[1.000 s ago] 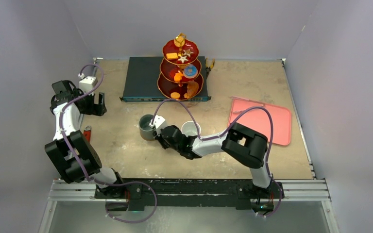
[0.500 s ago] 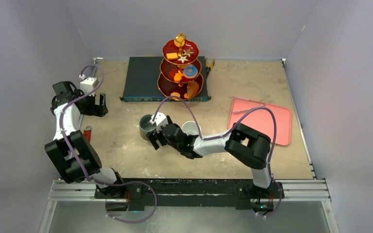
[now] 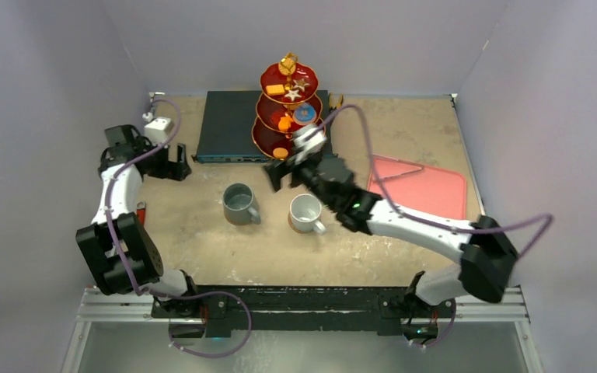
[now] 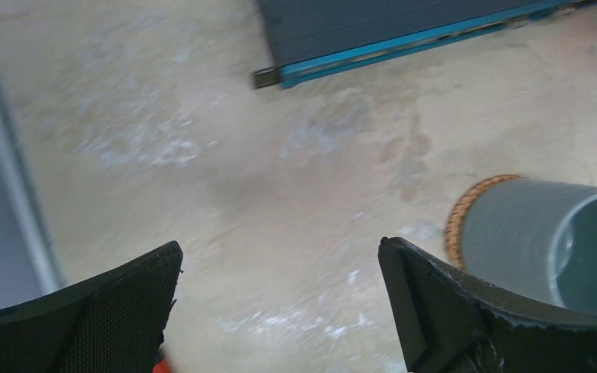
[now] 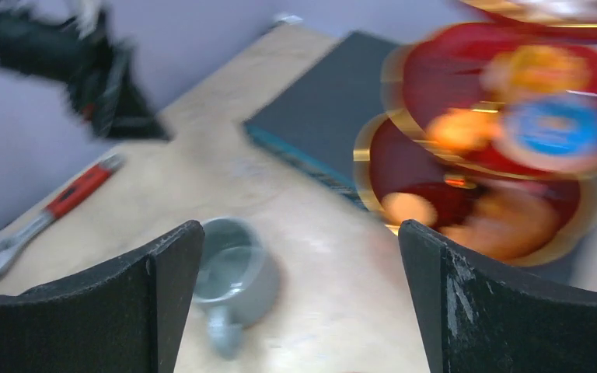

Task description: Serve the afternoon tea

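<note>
The grey mug (image 3: 239, 203) stands upright on a cork coaster (image 4: 466, 214) left of centre, with nothing holding it. Beside it, the white mug (image 3: 305, 212) sits on its own coaster (image 3: 291, 224). The red three-tier stand (image 3: 289, 109) at the back carries toy pastries (image 3: 305, 115). My right gripper (image 3: 284, 172) hovers open and empty between the mugs and the stand; its wrist view, blurred, shows the grey mug (image 5: 237, 272) below and the stand (image 5: 505, 155) to the right. My left gripper (image 3: 177, 165) is open and empty above bare table (image 4: 280, 264), left of the grey mug (image 4: 544, 233).
A flat dark electronics box (image 3: 233, 124) lies under and behind the stand. At the right lies a pink tray (image 3: 427, 190). A red-handled tool (image 3: 141, 211) rests by the left arm. Grey walls close in the table on three sides.
My right gripper opened off the grey mug, lifted and swung back and right toward the stand. The left gripper shifted back and right and opened slightly wider.
</note>
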### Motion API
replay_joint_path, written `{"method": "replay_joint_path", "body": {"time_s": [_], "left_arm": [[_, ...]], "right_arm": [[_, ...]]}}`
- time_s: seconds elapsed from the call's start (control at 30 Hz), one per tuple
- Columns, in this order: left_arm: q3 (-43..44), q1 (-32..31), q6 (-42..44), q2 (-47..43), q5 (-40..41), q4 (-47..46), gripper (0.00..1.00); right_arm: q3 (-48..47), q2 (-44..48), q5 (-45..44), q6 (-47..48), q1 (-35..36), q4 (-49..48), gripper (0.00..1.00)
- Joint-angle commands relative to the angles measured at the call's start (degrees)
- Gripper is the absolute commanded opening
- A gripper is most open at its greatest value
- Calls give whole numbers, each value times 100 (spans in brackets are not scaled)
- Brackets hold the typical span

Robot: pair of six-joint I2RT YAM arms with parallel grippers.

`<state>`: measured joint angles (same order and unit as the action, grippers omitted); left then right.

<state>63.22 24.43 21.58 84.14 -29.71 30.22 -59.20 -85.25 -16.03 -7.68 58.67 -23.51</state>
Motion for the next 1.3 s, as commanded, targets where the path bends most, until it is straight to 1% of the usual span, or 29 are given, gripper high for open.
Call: {"method": "replay_joint_path", "body": {"time_s": [0.0,0.07,0.13,0.2,0.27,0.3,0.37,0.47,0.57,0.63,0.73,0.83,0.87,0.93,1.03,1.1,1.2,1.23,1.27], "left_arm": [[-525,-712,-677,-322,22,-738,99],[-707,-752,-1288,-266,-168,-1156,99],[-869,-803,-1790,-157,-270,-1653,99],[-1044,-881,-2050,-70,-213,-2176,99],[-1323,-976,-2113,-67,-15,-2789,99],[-1521,-1035,-2092,-98,105,-3325,99],[-1967,-1145,-2114,-183,393,-4053,99],[-2591,-1330,-2118,-262,645,-4994,99],[-3102,-1528,-2081,-305,967,-5786,99],[-3419,-1577,-2078,-313,1114,-6323,99],[-4143,-1600,-2118,-312,1167,-7463,99],[-4926,-1607,-2322,-145,1136,-9219,99],[-5059,-1608,-2446,-57,1075,-9697,99],[-5180,-1628,-2544,67,1116,-10187,99],[-5310,-1683,-2574,631,1137,-11025,99],[-5436,-1685,-2660,1020,1195,-11775,99],[-5463,-1725,-2560,955,1302,-11583,99],[-5461,-1730,-2584,999,1383,-11623,99],[-5465,-1749,-2593,1108,1463,-11744,99]], "right_arm": [[1012,1112,-38,-287,-1187,259,99],[1478,1585,-194,-377,-1737,286,99],[1866,2069,-625,-498,-2194,309,99],[2267,2448,-1031,-670,-2645,233,99],[2679,2698,-1460,-858,-3107,3,99],[2865,2743,-1668,-894,-3323,-174,99],[3225,2677,-2138,-1009,-3750,-447,99],[3536,2263,-2749,-1015,-4258,-961,99],[3570,1786,-2725,-1104,-4611,-1210,99],[3658,1632,-2722,-1136,-4726,-1508,99],[3891,1574,-2679,-1068,-4903,-2413,99],[4279,1495,-2415,-577,-4980,-3742,98],[4366,1401,-2341,-421,-4992,-4072,99],[4429,1093,-2221,-222,-5022,-4555,99],[4522,596,-2007,-4,-5026,-5323,99],[4506,322,-1771,209,-5022,-5742,99],[4454,-2,-1592,278,-5033,-5853,99],[4485,-111,-1531,476,-5034,-6231,99],[4456,-162,-1460,614,-5033,-6334,99]]}}
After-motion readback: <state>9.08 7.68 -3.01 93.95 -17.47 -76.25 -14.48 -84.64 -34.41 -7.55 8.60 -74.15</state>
